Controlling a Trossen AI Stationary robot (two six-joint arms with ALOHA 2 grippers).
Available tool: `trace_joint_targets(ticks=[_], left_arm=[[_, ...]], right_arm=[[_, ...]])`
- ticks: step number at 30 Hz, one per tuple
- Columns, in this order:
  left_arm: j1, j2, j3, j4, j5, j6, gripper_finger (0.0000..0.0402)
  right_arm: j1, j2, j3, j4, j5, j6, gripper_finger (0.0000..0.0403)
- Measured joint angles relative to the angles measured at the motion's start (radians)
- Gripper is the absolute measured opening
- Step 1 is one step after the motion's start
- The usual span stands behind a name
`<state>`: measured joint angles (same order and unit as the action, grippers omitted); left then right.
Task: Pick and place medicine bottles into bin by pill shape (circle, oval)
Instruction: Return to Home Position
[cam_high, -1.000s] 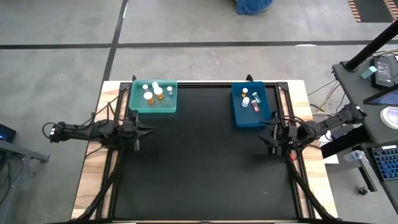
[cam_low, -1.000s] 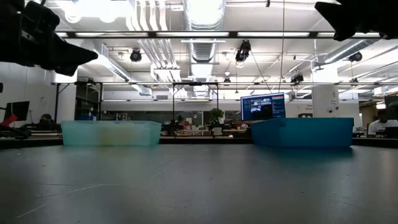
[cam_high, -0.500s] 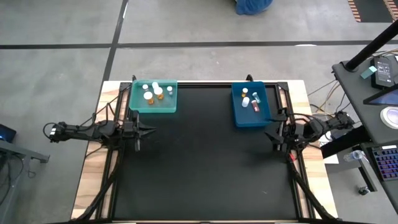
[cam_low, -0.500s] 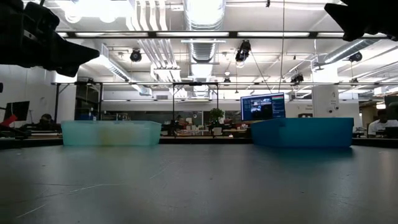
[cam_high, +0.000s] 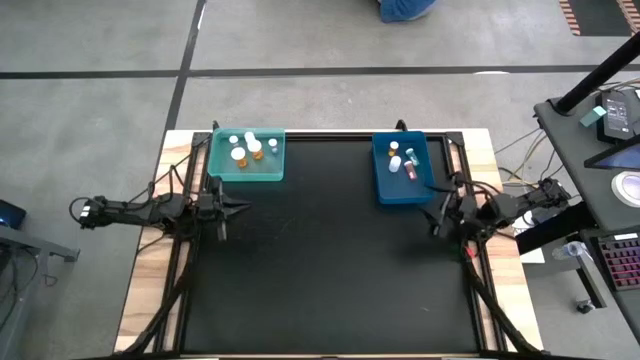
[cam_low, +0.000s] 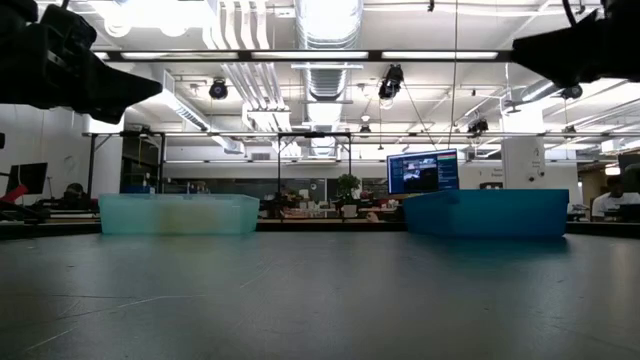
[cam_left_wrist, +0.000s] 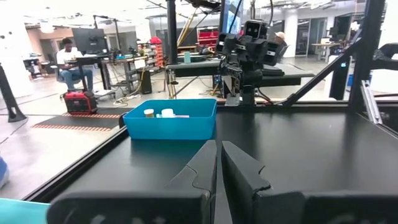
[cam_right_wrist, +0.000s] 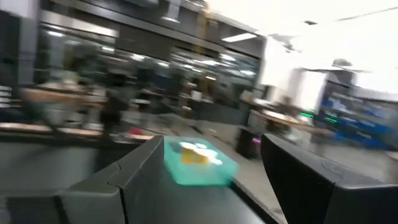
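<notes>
- The medicine bottles (cam_high: 250, 146) are seen in two bins at the table's (cam_high: 320, 270) far edge, some in the teal bin (cam_high: 247, 176), the rest in the blue bin (cam_high: 403, 196)
- The left claw (cam_high: 236, 207) is held just beside the teal bin, fingers pressed together
- The right claw (cam_high: 437, 214) is held near the blue bin, fingers spread apart

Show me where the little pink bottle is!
In the high view, the pinkish bottle lies inside the dark blue bin on the right side of the table, with other small bottles beside it.
</notes>
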<state>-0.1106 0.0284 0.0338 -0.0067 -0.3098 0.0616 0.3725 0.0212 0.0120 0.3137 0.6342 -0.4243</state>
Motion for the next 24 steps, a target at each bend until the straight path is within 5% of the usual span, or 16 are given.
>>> trace_joint_targets(ticks=[7, 24], left_arm=[[0.0, 0.002, 0.0, 0.0, -0.009, 0.001, 0.0008], [0.0, 0.01, 0.0, 0.0, -0.009, 0.002, 0.0008]], right_arm=[[0.0, 0.002, 0.0, 0.0, 0.259, 0.05, 0.0258], [0.0, 0.006, 0.0, -0.002, 0.264, 0.048, 0.0258]])
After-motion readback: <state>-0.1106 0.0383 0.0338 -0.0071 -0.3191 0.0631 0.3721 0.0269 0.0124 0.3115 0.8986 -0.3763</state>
